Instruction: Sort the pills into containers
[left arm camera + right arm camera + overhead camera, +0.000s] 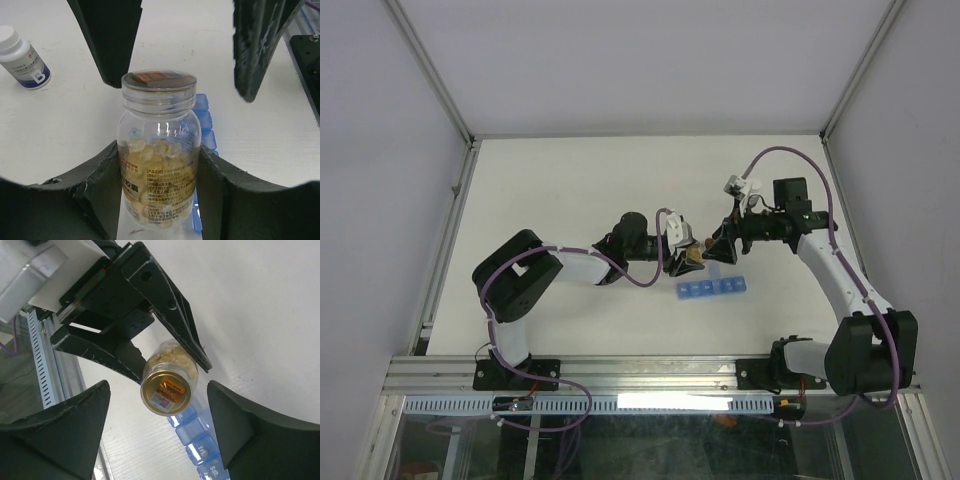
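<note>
My left gripper [157, 167] is shut on a clear bottle [159, 150] of pale yellow capsules, held by its body with the gold cap [166, 390] pointing at my right gripper. My right gripper [158, 386] is open, its fingers [107, 45] standing either side of the cap with a gap on each side. In the top view the two grippers meet at mid-table, left gripper [682, 258] facing right gripper [718, 247]. The containers, a translucent-blue organizer [713, 288], lie just below and in front of the bottle. No pill is visible in the compartments of the organizer [196, 432].
A small white-capped bottle with a dark band [22, 57] lies on the white table [570, 180] off to the left wrist view's upper left. A metal rail [650, 372] runs along the near edge by the arm bases.
</note>
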Controlling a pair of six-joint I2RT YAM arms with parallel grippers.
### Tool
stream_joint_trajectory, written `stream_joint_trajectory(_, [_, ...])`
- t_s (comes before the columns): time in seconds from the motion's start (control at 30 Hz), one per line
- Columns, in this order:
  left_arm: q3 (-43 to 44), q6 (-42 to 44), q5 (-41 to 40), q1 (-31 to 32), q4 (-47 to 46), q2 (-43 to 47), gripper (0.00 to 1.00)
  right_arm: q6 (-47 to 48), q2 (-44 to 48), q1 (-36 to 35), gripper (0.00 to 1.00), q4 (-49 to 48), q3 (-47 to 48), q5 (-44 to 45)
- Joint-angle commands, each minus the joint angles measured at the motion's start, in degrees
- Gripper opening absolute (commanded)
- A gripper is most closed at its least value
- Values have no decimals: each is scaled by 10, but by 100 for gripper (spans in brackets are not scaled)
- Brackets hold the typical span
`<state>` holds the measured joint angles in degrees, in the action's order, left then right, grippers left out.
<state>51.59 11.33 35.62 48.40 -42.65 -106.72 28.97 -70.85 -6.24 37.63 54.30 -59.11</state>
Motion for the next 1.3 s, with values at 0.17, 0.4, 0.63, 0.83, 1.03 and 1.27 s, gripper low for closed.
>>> stream_joint_trajectory(0.17, [3, -4, -5, 3, -40, 24, 0, -20, -6, -20, 67, -21, 4, 55])
stream_joint_trajectory(0.4, [3, -4, -5, 3, -40, 24, 0, 2, -7, -22, 34, -11, 7, 39])
stream_joint_trajectory(0.63, [8, 2, 22, 3, -31, 19, 0, 358, 33, -23, 20, 116, -2, -21])
stream_joint_trajectory(0.83, [13, 7, 55, 4, -22, 16, 0, 676, -12, -40, 21, 278, 61, 2])
stream_joint_trajectory(1.03, [9, 10, 53, 4, -23, 18, 0, 780, -82, -42, 33, 367, 115, 5])
stream_joint_trajectory(1.27, [8, 10, 52, 4, -26, 19, 0, 439, 39, -29, 86, 134, 25, 28])
